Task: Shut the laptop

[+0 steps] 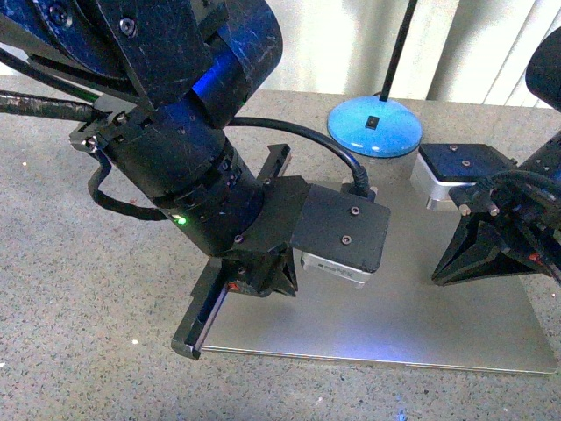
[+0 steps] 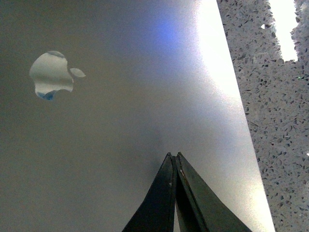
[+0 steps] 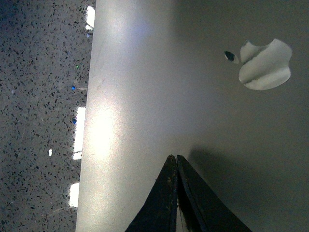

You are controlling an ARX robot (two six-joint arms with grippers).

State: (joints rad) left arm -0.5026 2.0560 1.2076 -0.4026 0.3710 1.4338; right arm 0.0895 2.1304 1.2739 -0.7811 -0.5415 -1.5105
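Observation:
The laptop (image 1: 394,324) lies flat on the speckled counter with its silver lid down; no keys or screen show. My left gripper (image 1: 285,285) is shut, its black fingertips pointing down at the lid near its left side. My right gripper (image 1: 438,276) is shut over the lid's right part. In the left wrist view the shut left gripper (image 2: 173,155) hangs close over the lid (image 2: 120,121), with the lid's logo (image 2: 53,75) off to one side. In the right wrist view the shut right gripper (image 3: 174,157) casts a shadow on the lid (image 3: 145,96) near the logo (image 3: 265,65).
A blue round lamp base (image 1: 375,125) with a black pole stands just behind the laptop. The grey speckled counter (image 1: 88,333) stretches to the left and in front. Pale curtains hang at the back.

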